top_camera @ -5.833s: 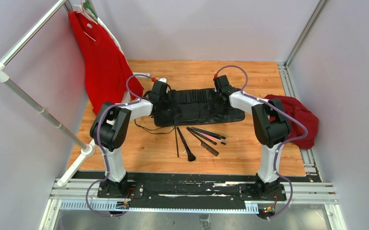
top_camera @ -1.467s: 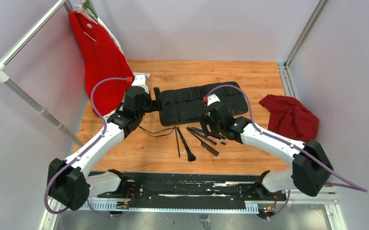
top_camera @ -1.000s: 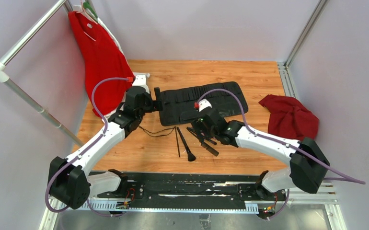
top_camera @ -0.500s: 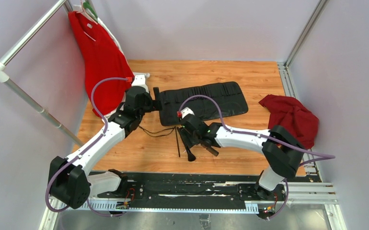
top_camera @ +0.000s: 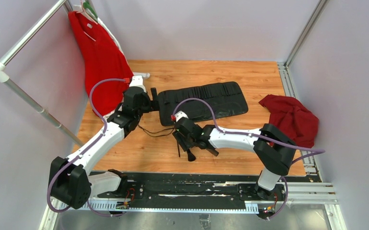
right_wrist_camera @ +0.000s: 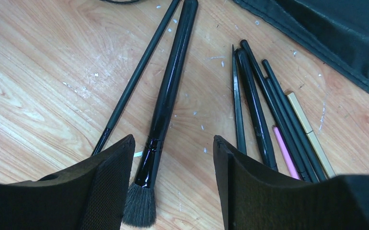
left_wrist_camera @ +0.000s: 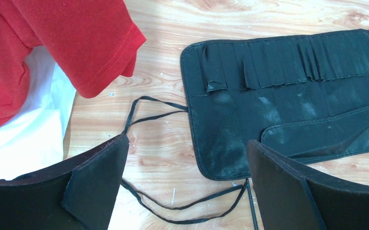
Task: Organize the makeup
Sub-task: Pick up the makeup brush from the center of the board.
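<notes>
R jaws hang spread over the fluffy brush (right_wrist_camera: pixel 169 86), 1 jaw each side of its ferrule, neither touching, lined up across the handle so a squeeze would catch it near the bristle end. The brush lies flat on the surface (right_wrist_camera: pixel 39 67), w/ a thin black brush (right_wrist_camera: pixel 135 81) just beside it and the rest of the makeup (right_wrist_camera: pixel 257 110) fanned in a bundle on the other side, a pink tool (right_wrist_camera: pixel 284 153) among them. None is in a slot of the roll-up case (left_wrist_camera: pixel 288 96) yet. L jaws also spread, holding nothing, high by the case's end above its cord (left_wrist_camera: pixel 149 108), probably placed to steady the case for loading
</notes>
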`<state>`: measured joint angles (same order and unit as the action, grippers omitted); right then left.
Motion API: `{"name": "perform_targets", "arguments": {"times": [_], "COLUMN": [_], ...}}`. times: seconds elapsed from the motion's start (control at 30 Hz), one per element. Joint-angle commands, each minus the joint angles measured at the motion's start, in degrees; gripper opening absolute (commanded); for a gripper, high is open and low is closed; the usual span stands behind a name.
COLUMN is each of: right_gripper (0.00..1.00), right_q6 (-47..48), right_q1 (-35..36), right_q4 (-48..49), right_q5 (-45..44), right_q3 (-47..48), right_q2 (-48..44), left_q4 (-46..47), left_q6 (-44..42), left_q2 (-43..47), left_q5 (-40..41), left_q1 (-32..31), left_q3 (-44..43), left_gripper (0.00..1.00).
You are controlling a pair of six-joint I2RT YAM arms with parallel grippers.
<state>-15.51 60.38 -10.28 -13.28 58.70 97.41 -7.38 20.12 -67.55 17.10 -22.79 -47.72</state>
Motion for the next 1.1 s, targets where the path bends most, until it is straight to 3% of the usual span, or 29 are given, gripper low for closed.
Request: {"name": "perform_targets", "arguments": {"times": [0.0,1.07], "right_gripper": [0.61,0.48], "right_q6": [-1.07,-2.84], "right_q1": [0.97,0.97], "right_q4": [0.52,2.27], "right_q5": [0.28,2.64], "right_q3": [1.77,-0.01], "right_q2": [1.09,3.97], "left_q4": [2.05,2.32], "left_q6": [-0.12,0.02], "left_q2": [0.84,0.94], "left_q5": [-0.09,-0.53], "left_q1": [0.66,1.74], "left_q3": [0.96,1.48], "left_gripper": [0.98,0.98]}}
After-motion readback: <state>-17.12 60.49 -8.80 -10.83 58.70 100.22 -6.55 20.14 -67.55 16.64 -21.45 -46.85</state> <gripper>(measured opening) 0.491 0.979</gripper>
